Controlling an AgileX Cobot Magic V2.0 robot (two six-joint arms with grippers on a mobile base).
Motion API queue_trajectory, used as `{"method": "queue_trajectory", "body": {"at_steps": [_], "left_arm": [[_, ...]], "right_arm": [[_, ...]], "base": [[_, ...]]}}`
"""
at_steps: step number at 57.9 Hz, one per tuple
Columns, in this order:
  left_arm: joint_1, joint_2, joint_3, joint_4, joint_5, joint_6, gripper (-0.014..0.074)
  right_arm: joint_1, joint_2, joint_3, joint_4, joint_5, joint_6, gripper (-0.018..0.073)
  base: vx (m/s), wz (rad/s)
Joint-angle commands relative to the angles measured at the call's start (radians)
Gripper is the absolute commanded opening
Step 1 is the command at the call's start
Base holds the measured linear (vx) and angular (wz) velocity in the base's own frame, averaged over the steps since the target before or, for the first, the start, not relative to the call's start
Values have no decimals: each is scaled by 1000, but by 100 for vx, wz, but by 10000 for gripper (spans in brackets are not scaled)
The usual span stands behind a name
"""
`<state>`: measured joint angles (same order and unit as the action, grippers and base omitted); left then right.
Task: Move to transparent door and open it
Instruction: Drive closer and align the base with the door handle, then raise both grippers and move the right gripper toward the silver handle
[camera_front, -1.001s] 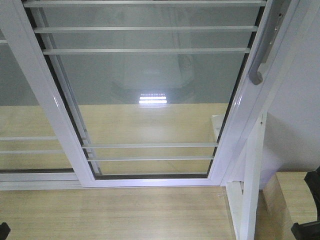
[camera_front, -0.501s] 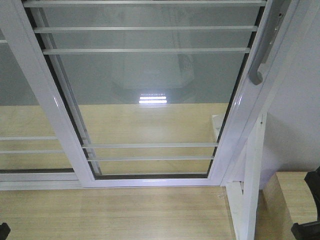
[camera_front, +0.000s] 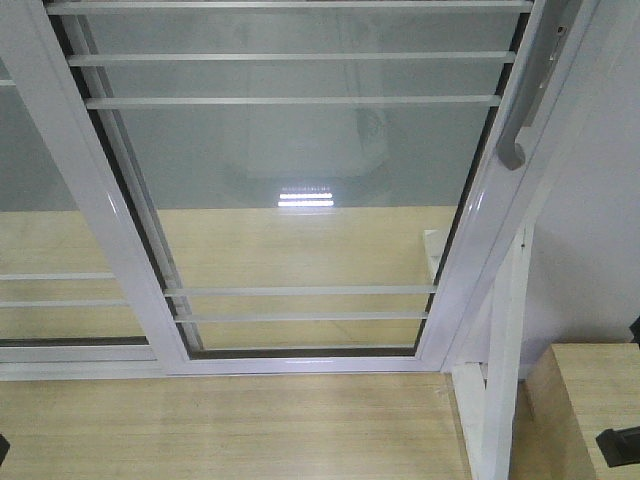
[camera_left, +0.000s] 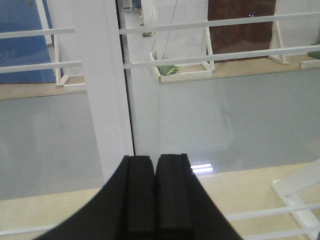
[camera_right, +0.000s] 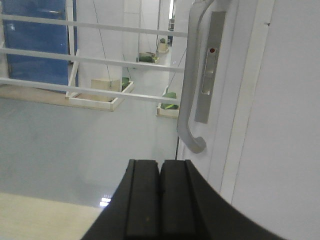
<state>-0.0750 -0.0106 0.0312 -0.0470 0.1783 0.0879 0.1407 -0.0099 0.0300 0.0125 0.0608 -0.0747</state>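
While both pairs of black fingers press flat together with nothing between them, the left claw (camera_left: 155, 197) sits at the bottom centre of its wrist view and the right claw (camera_right: 160, 197) at the bottom centre of its own. Neither touches anything.

Just above the right claw, and apart from it, hangs the hooked lower end of the curved silver-grey handle (camera_right: 186, 100). It runs up towards the top of the frame along the glossy white door edge. A narrow grey lock plate (camera_right: 206, 70) with a small red dot sits beside it, on its right.

Above the left claw rises a broad white frame upright (camera_left: 107, 85), with glass on both sides and thin white bars (camera_left: 200, 56) crossing it.

From the front view, the transparent door (camera_front: 300, 160) fills the middle of the frame, its white border slanting in from both sides. The handle shows at the upper right, on the edge just beside a white wall (camera_front: 600, 200). A bright striped light reflection (camera_front: 305, 198) lies in the centre of the glass. At the left edge a second white-framed glass panel (camera_front: 40, 230) sits partly behind the door. Pale wooden floor (camera_front: 230, 425) spreads across the bottom, and a pale wooden box (camera_front: 575, 395) stands at the lower right.
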Motion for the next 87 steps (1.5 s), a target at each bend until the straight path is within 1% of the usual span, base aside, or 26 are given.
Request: {"method": "queue_trajectory", "body": {"at_steps": [1,8,13,18,21,24,26,28,31,33,36,41,44,51,53,59,64,67,74,79,83,87], "left_arm": [[-5,-4,8,-11,-84,-7,20],[-5,-4,8,-11,-89,-7,20],[-5,-4,8,-11,-128,-7,20],[-5,-4,8,-12,-199,-9,20],[-6,-4,5,-31,-281,-43,20],[-6,-4,-8,-97,-361,-144,20],[-6,-4,-26,-117,-392,-194,20],[-6,-2,-51,-113,-404,-209,20],[-6,14,-96,-87,-395,-196,20],[-6,36,-131,-64,-385,-188,20],[-6,94,-192,-35,-377,-175,20],[-6,223,-291,-9,-379,-172,20],[-6,349,-362,-8,-386,-172,20],[-6,609,-517,0,-407,-172,20],[-6,697,-572,5,-414,-172,20],[-6,880,-688,47,-436,-172,20],[-6,1014,-772,69,-438,-172,20],[-6,1072,-805,69,-438,-172,20],[-6,1165,-853,69,-450,-173,24],[-6,1211,-856,69,-503,-173,38],[-6,1234,-856,69,-522,-173,64],[-6,1250,-856,69,-526,-173,102]], "right_arm": [[-4,15,3,-2,-126,-10,-5],[-4,15,3,-2,-176,-10,-5],[-4,15,3,-2,-227,-10,-5],[-4,15,3,2,-302,-6,-5],[-4,15,1,6,-343,5,-5],[-4,15,-9,26,-374,43,-5],[-4,15,-26,37,-370,61,-5],[-4,15,-51,41,-350,63,-5],[-4,31,-97,42,-298,53,-5],[-4,53,-138,42,-250,27,-5],[-4,109,-210,42,-175,-17,-5],[-4,238,-320,43,-105,-77,-5],[-4,345,-394,44,-83,-76,-5],[-4,577,-552,45,-85,-72,-5],[-4,642,-583,45,-94,-72,-5],[-4,821,-690,46,-140,-71,-5],[-4,945,-740,46,-219,-71,-5],[-4,998,-761,46,-284,-71,-5],[-4,1077,-777,46,-381,-61,-3],[-4,1111,-778,49,-451,-54,1],[-4,1122,-778,49,-448,-50,18],[-4,1123,-778,48,-416,-50,47]], "base": [[0,0],[0,0],[0,0],[0,0],[0,0],[0,0],[0,0],[0,0],[0,0],[0,0],[0,0],[0,0],[0,0],[0,0],[0,0],[0,0],[0,0],[0,0],[0,0],[0,0],[0,0],[0,0]]}}
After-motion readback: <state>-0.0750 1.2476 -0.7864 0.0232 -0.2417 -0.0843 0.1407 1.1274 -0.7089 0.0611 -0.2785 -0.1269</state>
